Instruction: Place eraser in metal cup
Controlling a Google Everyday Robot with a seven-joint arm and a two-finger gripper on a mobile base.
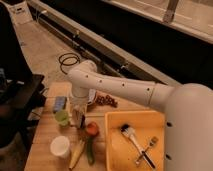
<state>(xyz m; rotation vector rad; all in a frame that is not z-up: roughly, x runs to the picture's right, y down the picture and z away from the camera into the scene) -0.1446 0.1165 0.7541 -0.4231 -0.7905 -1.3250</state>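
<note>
Two-finger gripper [78, 119] is being held low over the wooden table [42, 145], beside the translucent green cup [62, 117]; fingers partly open and opening.

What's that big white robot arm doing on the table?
It is reaching down over the wooden table, with its gripper low beside the green cup and a blue block. A white cup, some fruit and vegetables, and a yellow tray with a brush lie nearby. The eraser and metal cup aren't clearly visible; the arm may hide them.
</note>
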